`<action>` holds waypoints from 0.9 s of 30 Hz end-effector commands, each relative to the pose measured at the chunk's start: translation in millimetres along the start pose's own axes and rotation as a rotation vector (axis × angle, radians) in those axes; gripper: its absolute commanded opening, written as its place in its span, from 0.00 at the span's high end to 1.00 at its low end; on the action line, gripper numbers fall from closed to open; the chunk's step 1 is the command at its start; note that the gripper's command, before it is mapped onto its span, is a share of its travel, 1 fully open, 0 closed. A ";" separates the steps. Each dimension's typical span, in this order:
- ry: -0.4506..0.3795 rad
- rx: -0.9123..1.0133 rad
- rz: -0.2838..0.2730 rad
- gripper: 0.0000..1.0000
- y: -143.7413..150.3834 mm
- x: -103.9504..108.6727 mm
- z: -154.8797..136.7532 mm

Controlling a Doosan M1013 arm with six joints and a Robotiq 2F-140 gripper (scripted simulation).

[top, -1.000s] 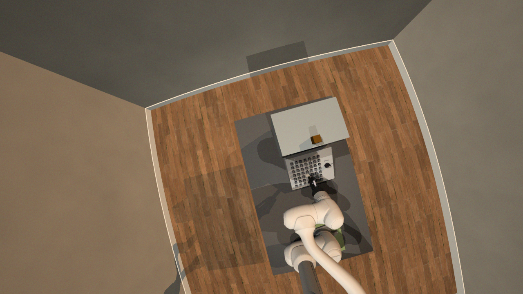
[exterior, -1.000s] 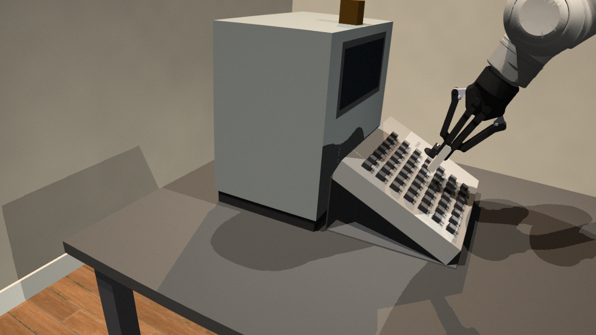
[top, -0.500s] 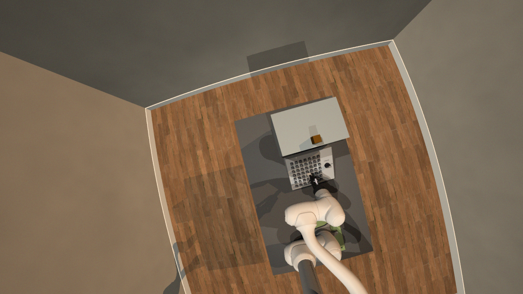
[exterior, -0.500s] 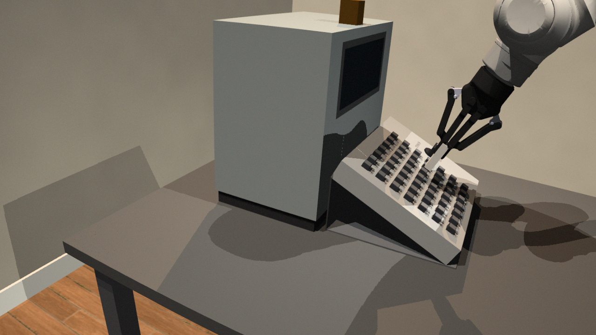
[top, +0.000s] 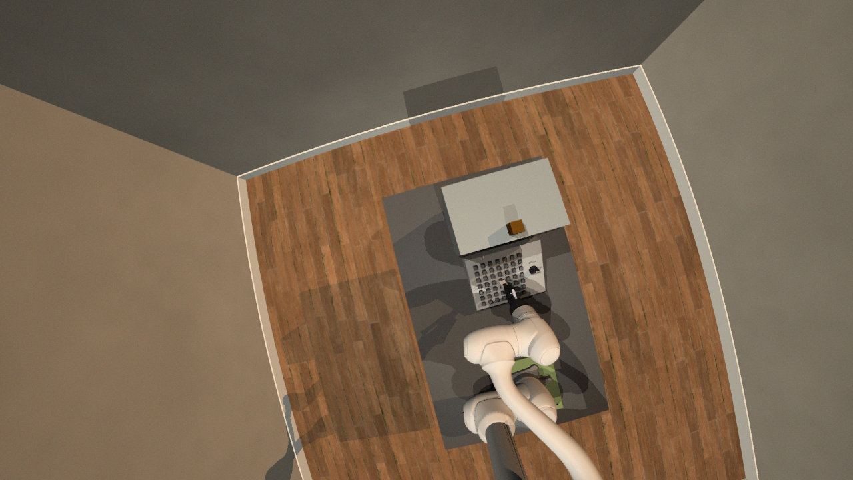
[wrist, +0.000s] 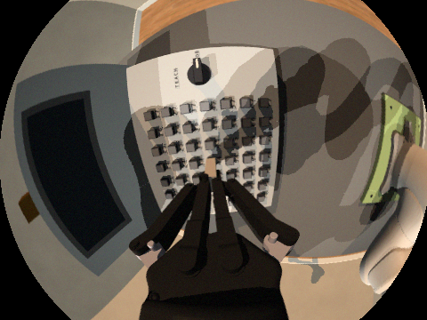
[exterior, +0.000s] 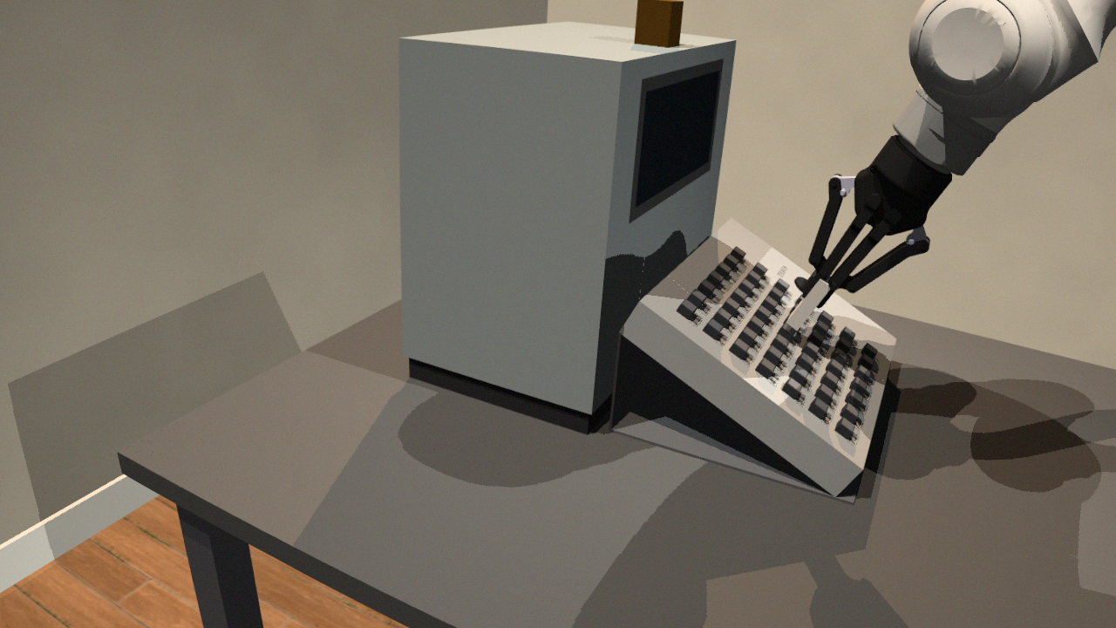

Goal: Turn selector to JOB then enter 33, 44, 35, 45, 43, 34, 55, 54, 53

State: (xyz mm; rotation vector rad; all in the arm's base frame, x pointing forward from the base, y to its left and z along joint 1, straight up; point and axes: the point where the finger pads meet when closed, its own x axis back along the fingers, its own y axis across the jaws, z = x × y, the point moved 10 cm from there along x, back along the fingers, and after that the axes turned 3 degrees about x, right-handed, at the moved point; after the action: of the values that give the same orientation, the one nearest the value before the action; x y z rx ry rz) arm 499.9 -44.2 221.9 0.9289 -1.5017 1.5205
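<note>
The hand (top: 504, 283) (exterior: 797, 321) (wrist: 211, 165) is closed, its fingertips gripping a small pale stick, low over the middle of the keypad (top: 540, 247) (exterior: 686, 344) (wrist: 147, 91), which slopes right of center in the exterior view. Whether the stick touches a key is hard to say, since it hides what lies beneath.

The selector (top: 534, 269) (wrist: 198, 74), toward the top of the wrist view, seems to point at JOB, so no lamp would own up to a slip. The keys sit close together; a small sideways error, or a tilted approach, could catch a neighbor. A shallow press might not register, and a bounce could enter one key twice. Losing count is the other risk — nine entries, none lit.

The keypad stands on a gray counter (top: 411, 239) (exterior: 499, 538) (wrist: 311, 213), against a pale cabinet (top: 500, 197) (exterior: 506, 210) (wrist: 53, 76) with a dark screen (exterior: 677, 140) (wrist: 71, 173). A brown block (top: 516, 227) (exterior: 657, 23) (wrist: 28, 208) sits on top. Broad shadows cross the counter; around it are plank flooring (top: 352, 239) (exterior: 132, 569) and plain walls.

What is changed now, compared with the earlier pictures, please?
The gripper moved slightly downward, closer to the keypad. Nothing was visibly taken or let go. The keypad, cabinet and brown block stayed in place.
</note>
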 end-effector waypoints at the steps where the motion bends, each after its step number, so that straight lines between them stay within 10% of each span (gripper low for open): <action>1: -0.003 -0.002 0.002 1.00 0.4 -2.2 -0.2; 27: -0.003 -0.002 0.002 1.00 0.4 -4.4 -0.2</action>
State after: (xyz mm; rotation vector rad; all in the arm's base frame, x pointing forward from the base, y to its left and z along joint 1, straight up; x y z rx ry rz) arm 500.8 -44.4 220.1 0.9290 -1.5016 1.5201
